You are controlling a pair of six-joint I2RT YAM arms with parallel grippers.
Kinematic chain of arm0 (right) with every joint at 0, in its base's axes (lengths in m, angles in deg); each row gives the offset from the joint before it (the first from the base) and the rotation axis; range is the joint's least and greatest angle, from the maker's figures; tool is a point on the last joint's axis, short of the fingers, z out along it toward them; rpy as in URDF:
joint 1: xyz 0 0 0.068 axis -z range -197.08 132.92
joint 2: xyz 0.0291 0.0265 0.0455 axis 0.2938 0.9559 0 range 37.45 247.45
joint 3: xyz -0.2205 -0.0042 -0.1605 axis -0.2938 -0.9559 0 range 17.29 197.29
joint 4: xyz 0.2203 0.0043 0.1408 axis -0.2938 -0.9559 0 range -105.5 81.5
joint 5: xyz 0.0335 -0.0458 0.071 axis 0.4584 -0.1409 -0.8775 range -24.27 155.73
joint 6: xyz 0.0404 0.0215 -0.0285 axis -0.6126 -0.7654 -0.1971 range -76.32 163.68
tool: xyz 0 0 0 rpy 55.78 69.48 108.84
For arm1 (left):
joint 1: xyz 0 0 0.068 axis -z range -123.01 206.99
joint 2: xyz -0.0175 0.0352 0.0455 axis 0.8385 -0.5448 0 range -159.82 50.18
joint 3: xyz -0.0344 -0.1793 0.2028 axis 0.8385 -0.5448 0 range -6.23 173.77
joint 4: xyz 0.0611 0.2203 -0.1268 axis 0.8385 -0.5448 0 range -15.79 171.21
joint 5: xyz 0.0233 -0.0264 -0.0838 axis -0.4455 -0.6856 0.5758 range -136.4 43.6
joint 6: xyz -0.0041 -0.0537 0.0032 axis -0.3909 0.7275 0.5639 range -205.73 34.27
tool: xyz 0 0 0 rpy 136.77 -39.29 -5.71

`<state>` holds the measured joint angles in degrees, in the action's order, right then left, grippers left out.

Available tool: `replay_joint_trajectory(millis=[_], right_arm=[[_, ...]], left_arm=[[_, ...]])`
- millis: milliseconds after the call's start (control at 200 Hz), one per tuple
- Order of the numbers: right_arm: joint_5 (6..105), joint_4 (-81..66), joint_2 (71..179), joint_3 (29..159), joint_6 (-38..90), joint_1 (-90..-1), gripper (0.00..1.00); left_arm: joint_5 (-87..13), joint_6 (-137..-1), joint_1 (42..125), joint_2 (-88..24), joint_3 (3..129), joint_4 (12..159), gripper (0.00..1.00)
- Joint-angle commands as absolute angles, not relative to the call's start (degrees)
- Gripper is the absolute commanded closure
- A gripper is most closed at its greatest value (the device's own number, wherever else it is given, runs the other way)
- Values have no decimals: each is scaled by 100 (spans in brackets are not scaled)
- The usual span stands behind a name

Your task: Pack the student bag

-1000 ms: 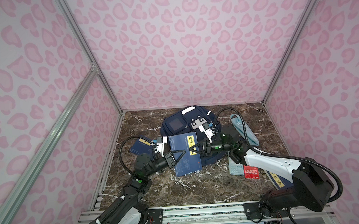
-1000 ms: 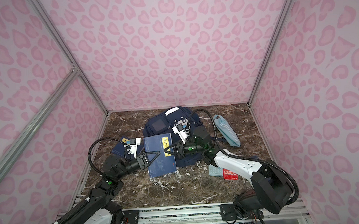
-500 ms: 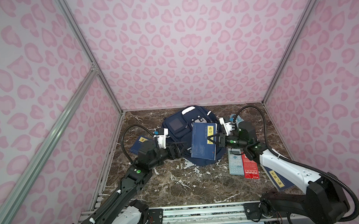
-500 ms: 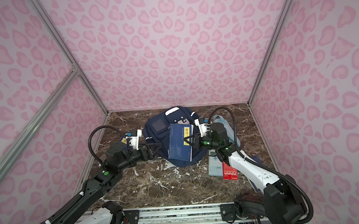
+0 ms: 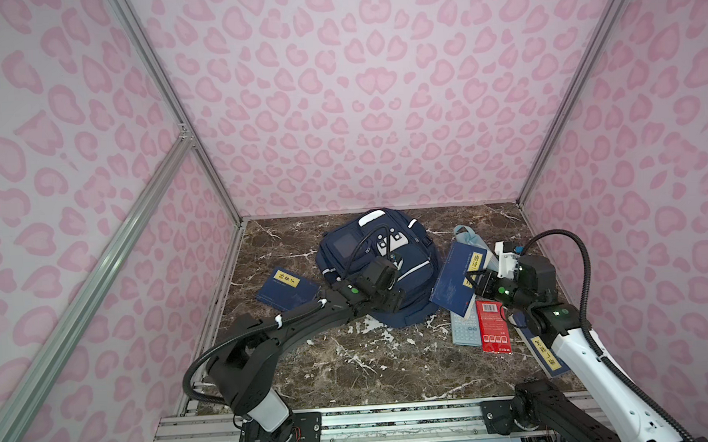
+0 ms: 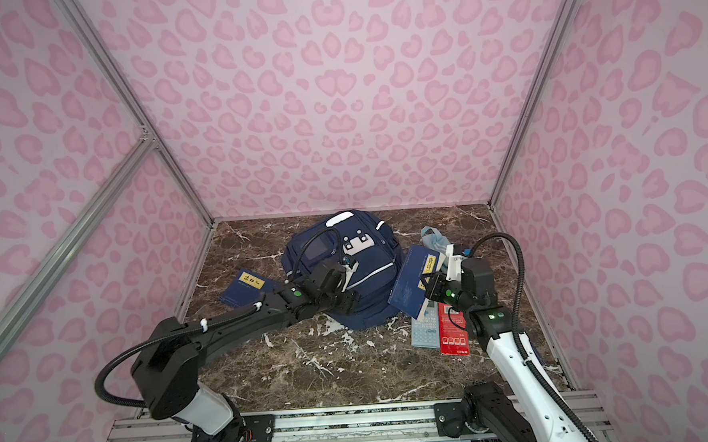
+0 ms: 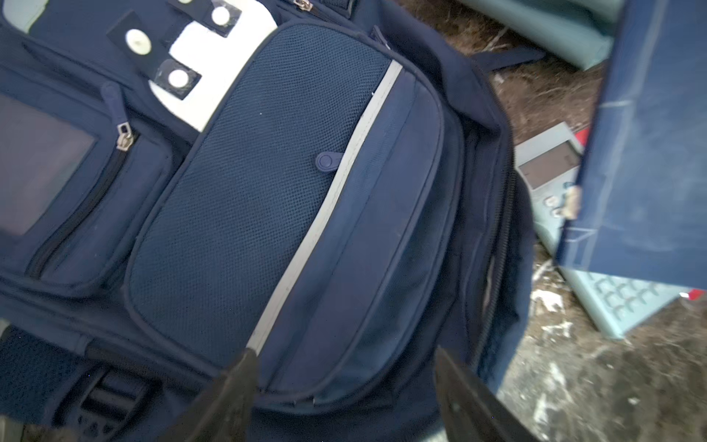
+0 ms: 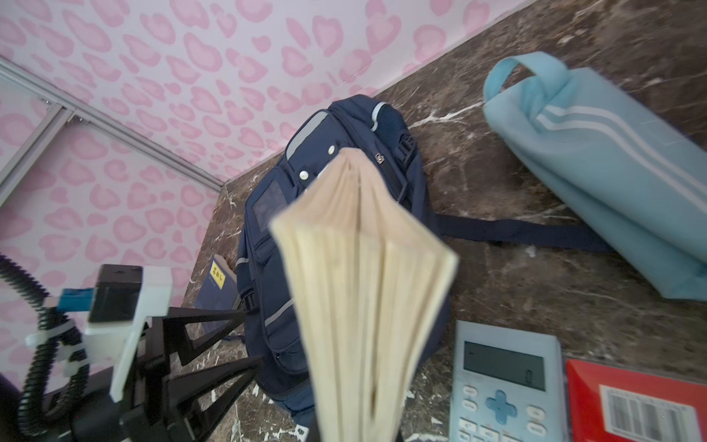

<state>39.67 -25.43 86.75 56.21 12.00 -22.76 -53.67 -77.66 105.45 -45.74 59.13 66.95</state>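
Student bag [image 5: 413, 277]: lay at centre of a top view, mouth seemingly barely parted. Left gripper [image 7: 344, 354]: jaws spread, empty, over the bag's lower edge. Right gripper [image 5: 474, 281]: clamped on blue book [image 5: 455, 275], centre right. Risk: fanned pages might snag the narrow opening.

Navy student bag [image 5: 412, 248] lying face-up, rear centre.

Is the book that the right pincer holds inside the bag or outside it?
Outside. The right pincer holds the book beside the bag, partly over the calculator.
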Motion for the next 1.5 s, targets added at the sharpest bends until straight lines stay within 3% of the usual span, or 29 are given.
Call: replay_joint_trajectory(millis=[0, 200, 275, 320, 395, 445, 625, 855, 1245, 1380, 1495], right_arm=[[3988, -2779, 8534, 5545, 1295, -2044, 100], [3717, -2755, 8515, 5410, 1267, -1894, 100], [3604, -2659, 8470, 5337, 1241, -1893, 100], [3483, -2583, 8445, 5289, 1231, -1897, 100], [3185, -2359, 8367, 5117, 1052, -1893, 100], [2944, -2107, 8321, 4942, 777, -1893, 100], [2551, -1172, 8051, 4268, -591, -1994, 100], [3399, -224, 7850, 3889, -1358, -2842, 100], [3791, 2239, 10508, 4413, -1588, -3751, 100], [4946, 2828, 11541, 4804, -1799, -4099, 100], [5737, 4216, 12780, 5146, -2114, -4422, 100]], left_arm=[[-5920, -8341, 10620, -5062, 6290, 6481, 22], [-6244, -8592, 10637, -6024, 6809, 6435, 19], [-6597, -8615, 10671, -6326, 6977, 6401, 26], [-6692, -8613, 10682, -6372, 7020, 6403, 37], [-6693, -8567, 10682, -6222, 7019, 6398, 80], [-6574, -8537, 10674, -6024, 7014, 6390, 96], [-5914, -8413, 10552, -5349, 7328, 6150, 97], [-4694, -8146, 10100, -4785, 7685, 6052, 97], [-3895, -7915, 9707, -4458, 7891, 6171, 97], [-3651, -7840, 9589, -4447, 7967, 6209, 97], [-3526, -7809, 9573, -4498, 8059, 6216, 97]])
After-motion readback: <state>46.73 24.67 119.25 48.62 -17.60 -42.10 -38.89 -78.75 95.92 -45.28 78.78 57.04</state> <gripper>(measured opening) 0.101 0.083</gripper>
